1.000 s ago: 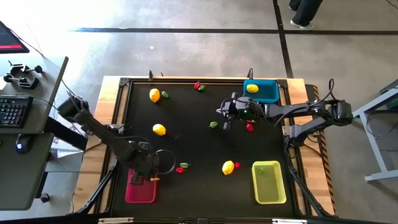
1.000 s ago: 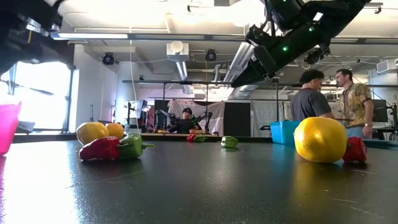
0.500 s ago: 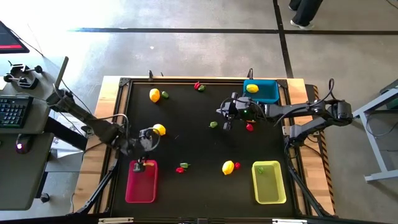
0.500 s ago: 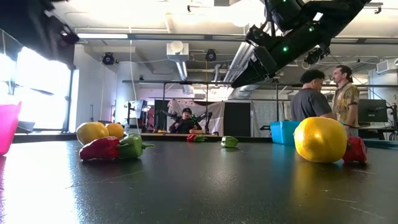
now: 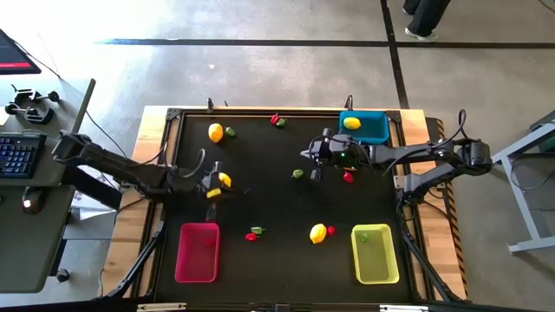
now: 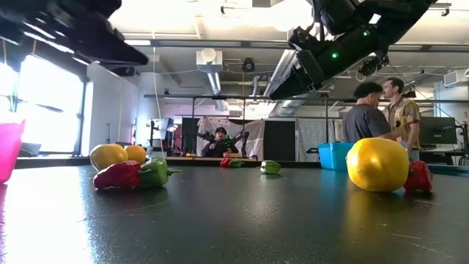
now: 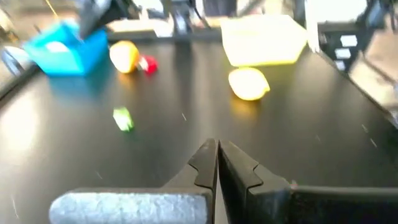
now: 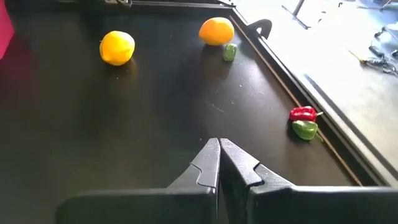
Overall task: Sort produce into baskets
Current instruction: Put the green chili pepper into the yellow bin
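Both arms are dark, near-black, built of slim tubular links joined by bulkier rounded joint housings. Thin black cables loop loosely off each arm — one curls beside the left tool, others arc up near the right arm's base. The right tool carries a small green indicator light on its body, also seen glowing from the low view. Each tool ends in two dark fingers with angular, stepped inner edges that taper to thin tips, matte black plastic by the look. Below the left fingers sits a pale grey, rounded bar — the right one has a darker bar.
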Action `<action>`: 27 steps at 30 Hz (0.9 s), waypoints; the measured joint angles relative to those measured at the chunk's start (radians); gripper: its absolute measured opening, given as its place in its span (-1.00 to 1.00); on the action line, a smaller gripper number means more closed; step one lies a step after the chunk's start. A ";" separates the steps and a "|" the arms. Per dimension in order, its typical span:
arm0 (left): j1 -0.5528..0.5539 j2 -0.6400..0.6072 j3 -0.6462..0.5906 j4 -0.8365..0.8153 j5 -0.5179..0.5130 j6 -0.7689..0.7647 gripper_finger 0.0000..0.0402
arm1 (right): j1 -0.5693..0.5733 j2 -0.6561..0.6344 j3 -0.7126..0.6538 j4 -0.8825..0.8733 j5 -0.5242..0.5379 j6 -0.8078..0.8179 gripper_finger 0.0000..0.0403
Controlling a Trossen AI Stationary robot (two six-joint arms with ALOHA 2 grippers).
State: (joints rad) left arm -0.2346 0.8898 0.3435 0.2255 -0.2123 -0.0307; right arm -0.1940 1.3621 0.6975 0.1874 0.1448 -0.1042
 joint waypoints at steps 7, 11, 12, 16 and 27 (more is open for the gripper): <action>0.092 0.000 -0.128 0.311 0.029 0.092 -1.00 | 0.000 0.000 0.000 -0.035 -0.015 0.055 -1.00; 0.159 0.000 -0.195 0.473 0.083 0.120 -1.00 | 0.000 0.000 0.000 -0.043 -0.017 0.085 -1.00; 0.176 0.000 -0.208 0.504 0.103 0.121 -1.00 | 0.000 0.000 0.000 -0.045 -0.017 0.092 -1.00; 0.243 0.000 -0.252 0.580 0.135 0.150 -1.00 | 0.000 0.000 0.000 -0.049 -0.017 0.108 -1.00; 0.417 0.000 -0.264 0.564 0.159 0.216 -1.00 | -0.002 0.000 0.000 -0.049 0.002 0.177 -0.86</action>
State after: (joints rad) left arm 0.1824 0.8898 0.0792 0.7898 -0.0531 0.1856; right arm -0.1963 1.3621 0.6975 0.1387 0.1471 0.0723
